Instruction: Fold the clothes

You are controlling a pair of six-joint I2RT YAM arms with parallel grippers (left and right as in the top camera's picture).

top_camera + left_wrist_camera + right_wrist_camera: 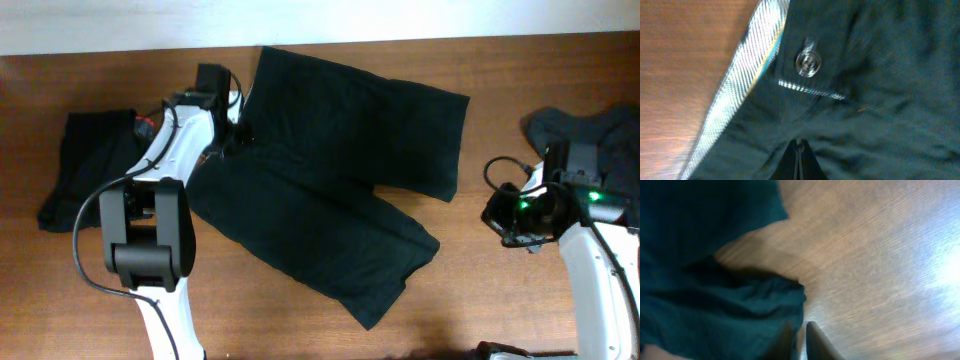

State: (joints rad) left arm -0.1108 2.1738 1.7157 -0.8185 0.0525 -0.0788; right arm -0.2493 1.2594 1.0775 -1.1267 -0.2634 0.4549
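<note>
The clothes are spread over the table. Wide black shorts lie flat in the middle, and the left wrist view shows their pale waistband strip and a clear button. My left gripper is at the waistband; its fingertips are shut, holding nothing, just over the shorts' fabric. My right gripper hovers right of the shorts, shut and holding nothing. Its fingers sit just beside a leg hem.
A folded dark garment lies at the far left. A crumpled dark grey garment lies at the right edge behind the right arm. Bare wood shows at the front right.
</note>
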